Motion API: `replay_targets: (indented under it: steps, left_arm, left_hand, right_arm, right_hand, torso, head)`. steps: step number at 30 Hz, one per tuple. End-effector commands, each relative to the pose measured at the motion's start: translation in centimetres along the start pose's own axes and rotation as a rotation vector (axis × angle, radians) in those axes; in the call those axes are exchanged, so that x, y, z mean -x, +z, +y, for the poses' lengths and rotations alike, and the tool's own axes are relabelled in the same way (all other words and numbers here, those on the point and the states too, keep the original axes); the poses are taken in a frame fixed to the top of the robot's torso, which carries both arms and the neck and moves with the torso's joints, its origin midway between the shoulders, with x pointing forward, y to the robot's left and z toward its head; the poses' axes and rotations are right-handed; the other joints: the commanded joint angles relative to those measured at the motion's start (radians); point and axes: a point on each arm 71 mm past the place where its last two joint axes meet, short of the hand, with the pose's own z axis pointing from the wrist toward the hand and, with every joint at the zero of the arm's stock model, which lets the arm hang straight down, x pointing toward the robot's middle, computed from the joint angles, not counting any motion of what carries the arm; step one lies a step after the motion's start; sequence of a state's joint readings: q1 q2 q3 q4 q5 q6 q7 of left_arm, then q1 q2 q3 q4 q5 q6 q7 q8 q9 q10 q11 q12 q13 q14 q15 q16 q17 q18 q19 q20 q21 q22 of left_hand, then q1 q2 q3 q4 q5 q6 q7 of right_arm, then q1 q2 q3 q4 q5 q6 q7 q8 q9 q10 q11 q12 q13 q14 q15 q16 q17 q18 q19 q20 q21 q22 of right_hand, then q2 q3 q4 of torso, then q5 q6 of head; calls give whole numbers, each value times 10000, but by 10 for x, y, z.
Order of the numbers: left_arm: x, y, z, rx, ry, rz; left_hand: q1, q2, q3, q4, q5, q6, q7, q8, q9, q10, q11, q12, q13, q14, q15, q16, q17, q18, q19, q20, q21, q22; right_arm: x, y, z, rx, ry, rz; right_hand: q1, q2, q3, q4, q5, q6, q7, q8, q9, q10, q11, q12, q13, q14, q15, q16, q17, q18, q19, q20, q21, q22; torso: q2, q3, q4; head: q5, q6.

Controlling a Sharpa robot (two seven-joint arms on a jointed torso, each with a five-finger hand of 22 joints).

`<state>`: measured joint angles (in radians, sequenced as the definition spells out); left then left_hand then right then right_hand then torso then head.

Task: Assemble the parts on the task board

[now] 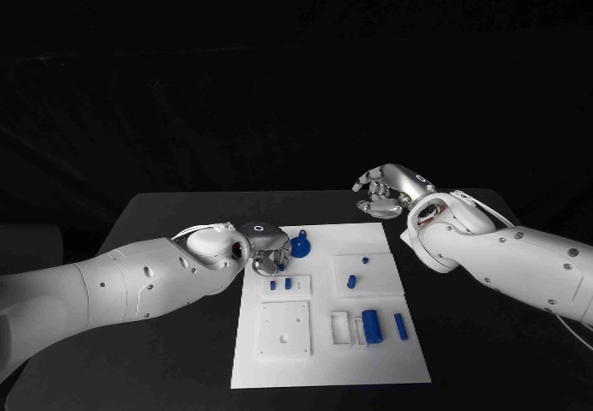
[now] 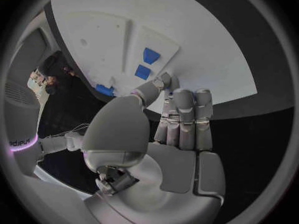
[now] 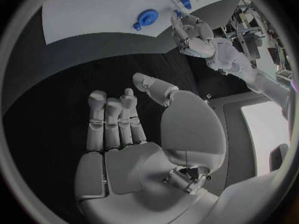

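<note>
White and flat, the rectangular task board [image 1: 324, 342] lies in the middle of the black table [image 1: 161, 214], carrying the small blue parts. A round blue knob-like part [image 1: 302, 247] stands near the board's far left corner; two short blue blocks [image 1: 280, 283] sit on a raised white plate just nearer, two small blue pegs [image 1: 358, 269] occupy the plate to their right, and two longer blue bars [image 1: 382, 324] lie in the near right section beside a white slotted holder [image 1: 340, 328]. A plain white square plate [image 1: 285, 328] with small holes fills the near left section. The left hand [image 1: 267, 254] hovers at the board's far left edge, close beside the round knob, fingers bent with the thumb tip closed against the index fingertip, holding a small blue block. The right hand [image 1: 386, 190] hangs above the bare table beyond the board's far right corner, fingers loosely curved and apart, empty.
</note>
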<state>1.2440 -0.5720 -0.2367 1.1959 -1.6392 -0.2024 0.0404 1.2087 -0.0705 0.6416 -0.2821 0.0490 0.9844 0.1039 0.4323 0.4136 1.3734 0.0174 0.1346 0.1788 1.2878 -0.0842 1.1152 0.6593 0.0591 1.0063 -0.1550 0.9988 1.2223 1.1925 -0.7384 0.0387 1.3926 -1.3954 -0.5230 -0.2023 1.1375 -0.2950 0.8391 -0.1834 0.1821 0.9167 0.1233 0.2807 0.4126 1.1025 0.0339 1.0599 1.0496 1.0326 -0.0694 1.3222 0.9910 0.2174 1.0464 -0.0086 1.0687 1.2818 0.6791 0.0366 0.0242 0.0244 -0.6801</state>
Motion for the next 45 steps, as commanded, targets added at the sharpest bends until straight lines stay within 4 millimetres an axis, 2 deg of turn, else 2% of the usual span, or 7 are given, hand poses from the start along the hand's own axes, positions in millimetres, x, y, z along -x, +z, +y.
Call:
replay_targets:
  steps: [1, 45]
  left_arm:
    - [0, 1, -2, -94, 37, -9]
    - [-1, 2, 0, 13, -61, -262]
  left_hand:
    - [18, 29, 64, -19, 31, 98, 7, 15, 9, 44, 41, -37, 6, -29, -66, -3, 15, 547, 20, -277, 56, 13]
    - [20, 13, 84, -21, 35, 168, -12, 16, -1, 110, 22, -38, 36, 8, -84, 27, 46, 541, 53, -297, 74, 26]
  right_arm:
    - [0, 0, 2, 127, -28, 16]
    - [-1, 1, 4, 128, -105, 104]
  right_hand:
    - [59, 7, -9, 56, 40, -184, 235, 30, -8, -64, 4, 29, -15, -10, 13, -27, -14, 444, -21, 28, -32, 16]
    - [97, 19, 0, 53, 15, -170, 229, 47, -6, -60, -2, 47, -33, -13, 9, -16, -21, 444, -24, 30, -31, 26]
  torso:
    - [-1, 0, 3]
    - [0, 5, 4]
  head:
    - [5, 8]
    - [-9, 27]
